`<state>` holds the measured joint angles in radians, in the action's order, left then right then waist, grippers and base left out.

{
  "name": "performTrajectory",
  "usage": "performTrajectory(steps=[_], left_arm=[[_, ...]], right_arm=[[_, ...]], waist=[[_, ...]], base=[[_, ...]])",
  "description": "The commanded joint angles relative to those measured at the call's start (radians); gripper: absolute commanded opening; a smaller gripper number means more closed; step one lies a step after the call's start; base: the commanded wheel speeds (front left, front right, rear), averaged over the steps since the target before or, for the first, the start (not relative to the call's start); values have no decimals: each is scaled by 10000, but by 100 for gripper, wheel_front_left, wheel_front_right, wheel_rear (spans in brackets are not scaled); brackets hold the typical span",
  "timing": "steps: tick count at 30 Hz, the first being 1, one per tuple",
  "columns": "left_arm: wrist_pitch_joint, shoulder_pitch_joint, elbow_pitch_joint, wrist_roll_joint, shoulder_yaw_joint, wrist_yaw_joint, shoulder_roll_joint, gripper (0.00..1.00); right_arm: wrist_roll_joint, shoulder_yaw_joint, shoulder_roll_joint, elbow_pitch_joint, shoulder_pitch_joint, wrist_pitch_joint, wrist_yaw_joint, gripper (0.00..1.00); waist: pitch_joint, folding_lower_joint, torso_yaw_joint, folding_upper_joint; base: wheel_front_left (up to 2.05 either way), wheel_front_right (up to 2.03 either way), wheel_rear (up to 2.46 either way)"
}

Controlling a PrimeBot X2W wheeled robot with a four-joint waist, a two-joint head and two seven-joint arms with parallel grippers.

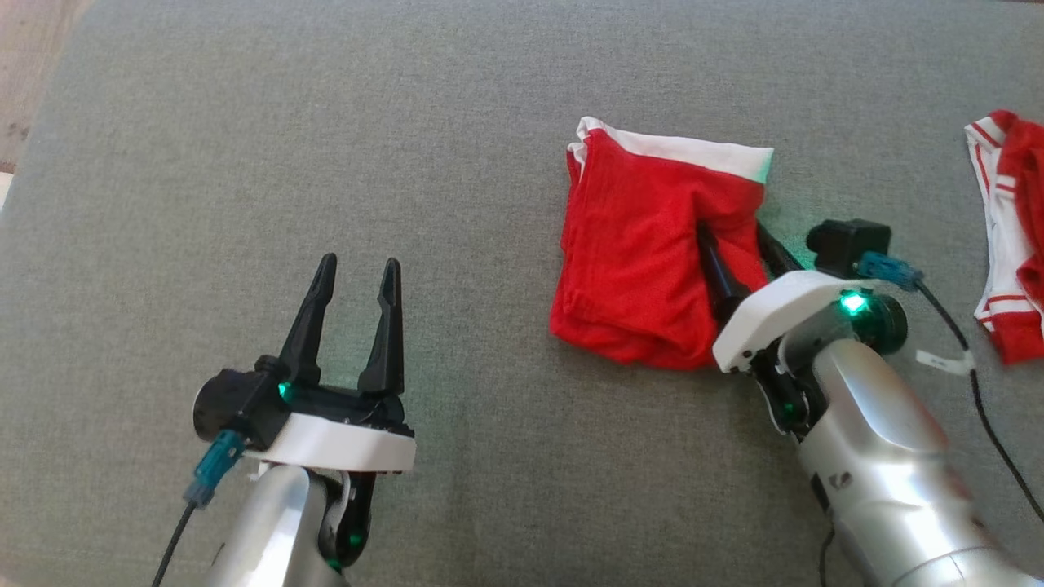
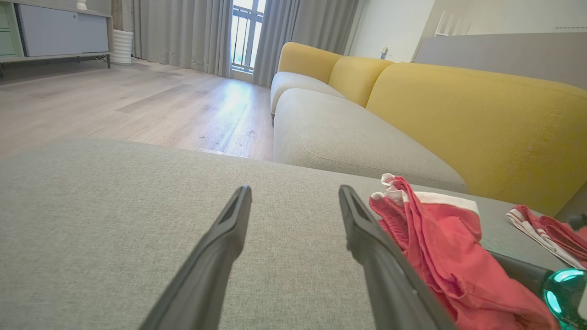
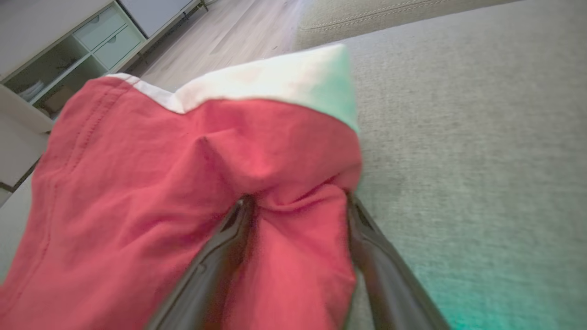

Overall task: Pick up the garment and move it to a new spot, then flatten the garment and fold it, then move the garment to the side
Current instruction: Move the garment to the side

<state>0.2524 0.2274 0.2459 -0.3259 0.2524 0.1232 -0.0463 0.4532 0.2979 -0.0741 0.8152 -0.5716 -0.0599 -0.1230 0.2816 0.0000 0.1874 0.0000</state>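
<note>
The garment (image 1: 636, 244) is a red cloth with a white band along its far edge, folded into a rough rectangle on the grey cushion (image 1: 245, 122). My right gripper (image 1: 731, 228) is at the garment's right side, jaws open, its two dark fingers straddling a raised fold of red cloth. In the right wrist view, the gripper (image 3: 299, 198) has that fold of the garment (image 3: 137, 183) bunched between its fingers. My left gripper (image 1: 360, 262) stands open and empty over bare cushion, well left of the garment. The left wrist view shows that gripper (image 2: 295, 189) with the garment (image 2: 440, 238) to its right.
A second red and white garment (image 1: 1011, 244) lies at the cushion's far right edge. A black cable (image 1: 979, 391) trails beside my right arm. Wooden floor (image 1: 33, 49) shows past the cushion's left corner. A yellow sofa back (image 2: 458, 110) rises behind.
</note>
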Motion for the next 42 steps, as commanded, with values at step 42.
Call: performTrajectory(steps=[42], left_arm=[[94,842,-570,276,-368,55,-39,100]], right_arm=[[-2783,-349,-6998,-3189,-501,2230,-77,0]], waist=[[832,0,-1898,0]], base=[[0,0,0]])
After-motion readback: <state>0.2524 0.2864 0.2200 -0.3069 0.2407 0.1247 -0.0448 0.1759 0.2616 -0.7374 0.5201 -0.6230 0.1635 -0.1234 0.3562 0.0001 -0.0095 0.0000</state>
